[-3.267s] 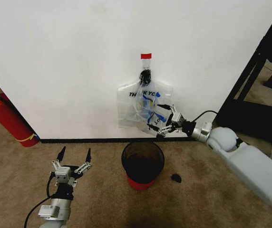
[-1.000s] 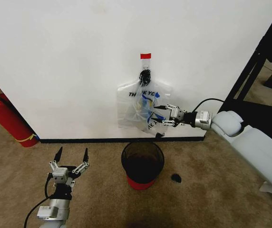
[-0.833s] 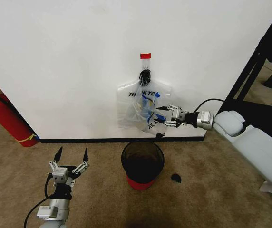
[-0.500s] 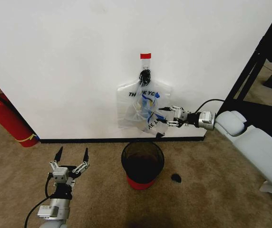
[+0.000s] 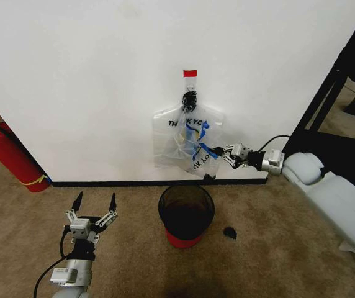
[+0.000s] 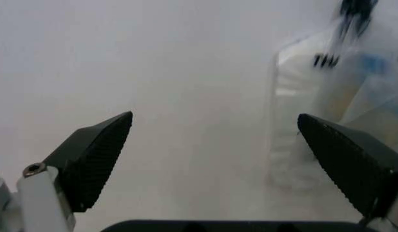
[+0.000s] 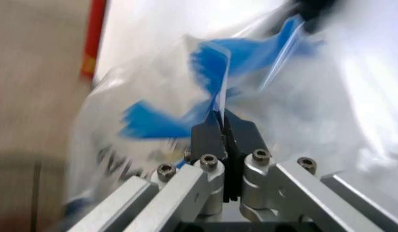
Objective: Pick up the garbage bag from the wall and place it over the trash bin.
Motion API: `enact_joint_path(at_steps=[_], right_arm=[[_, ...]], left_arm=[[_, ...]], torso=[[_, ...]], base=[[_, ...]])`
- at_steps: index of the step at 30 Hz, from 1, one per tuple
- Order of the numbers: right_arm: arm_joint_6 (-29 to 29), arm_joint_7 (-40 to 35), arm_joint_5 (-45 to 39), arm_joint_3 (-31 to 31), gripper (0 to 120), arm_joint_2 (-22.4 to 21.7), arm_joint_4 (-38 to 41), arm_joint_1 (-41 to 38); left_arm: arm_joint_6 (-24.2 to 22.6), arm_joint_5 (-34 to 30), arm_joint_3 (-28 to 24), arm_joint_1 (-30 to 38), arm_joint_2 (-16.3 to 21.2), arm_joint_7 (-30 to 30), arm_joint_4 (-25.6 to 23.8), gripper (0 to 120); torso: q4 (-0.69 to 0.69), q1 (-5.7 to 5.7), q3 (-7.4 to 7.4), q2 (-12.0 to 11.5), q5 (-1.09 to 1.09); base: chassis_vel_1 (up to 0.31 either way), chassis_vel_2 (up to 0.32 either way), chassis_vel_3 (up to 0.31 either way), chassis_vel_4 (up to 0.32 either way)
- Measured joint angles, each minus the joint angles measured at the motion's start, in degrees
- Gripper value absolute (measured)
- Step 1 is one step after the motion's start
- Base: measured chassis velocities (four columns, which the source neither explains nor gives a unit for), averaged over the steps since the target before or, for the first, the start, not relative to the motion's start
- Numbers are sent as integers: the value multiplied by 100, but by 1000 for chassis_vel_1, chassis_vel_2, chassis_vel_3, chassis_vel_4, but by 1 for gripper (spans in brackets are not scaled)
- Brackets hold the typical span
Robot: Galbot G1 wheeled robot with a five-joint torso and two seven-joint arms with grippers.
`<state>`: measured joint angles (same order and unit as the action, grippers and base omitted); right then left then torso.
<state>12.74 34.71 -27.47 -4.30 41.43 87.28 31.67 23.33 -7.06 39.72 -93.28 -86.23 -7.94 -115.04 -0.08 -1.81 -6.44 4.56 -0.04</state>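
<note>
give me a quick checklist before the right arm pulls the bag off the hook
1. Right gripper shut on the garbage bag: ok, fingers pinch the plastic.
2. Bag on the black hook on the wall: ok, hanging there.
3. Trash bin below the bag, mouth open: ok.
4. Left gripper open, low beside the bin, away from the bag: ok.
5. Handles free to slip off the hook: cannot tell.

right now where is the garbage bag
In the head view the garbage bag hangs from the black hook on the white wall, right above the trash bin, with the right pincer shut on its right edge.
</note>
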Motion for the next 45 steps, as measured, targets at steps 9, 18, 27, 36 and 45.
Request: enact_joint_path(at_steps=[9, 18, 27, 36, 45], right_arm=[[803, -1331, -2148, 493, 0, 156, 503, 1184], [1007, -1300, -2280, 617, 0, 334, 595, 1549], [1057, -1210, -2108, 471, 0, 202, 484, 1382], [1106, -1168, -2025, 461, 0, 351, 318, 1305], [1148, -1147, -1826, 420, 0, 514, 257, 1248]], left_arm=[[38, -120, -752, 748, 370, 62, -327, 100], [-302, 847, -1620, 1997, 1495, -646, 97, 100], [-1072, 526, -3379, 3839, 3272, -103, 611, 100], [-2622, -1864, -6092, 6002, 4275, 1600, 292, 100], [-4036, -2820, -7612, 8169, 4136, 2716, 274, 95]], torso=[[-1, 1, 1, 1, 0], [0, 0, 0, 1, -3], [-1, 0, 0, 1, 1], [0, -1, -1, 0, -3], [0, 0, 0, 0, -1]], base=[[0, 0, 0, 0], [0, 0, 0, 0], [0, 0, 0, 0], [0, 0, 0, 0], [0, 0, 0, 0]])
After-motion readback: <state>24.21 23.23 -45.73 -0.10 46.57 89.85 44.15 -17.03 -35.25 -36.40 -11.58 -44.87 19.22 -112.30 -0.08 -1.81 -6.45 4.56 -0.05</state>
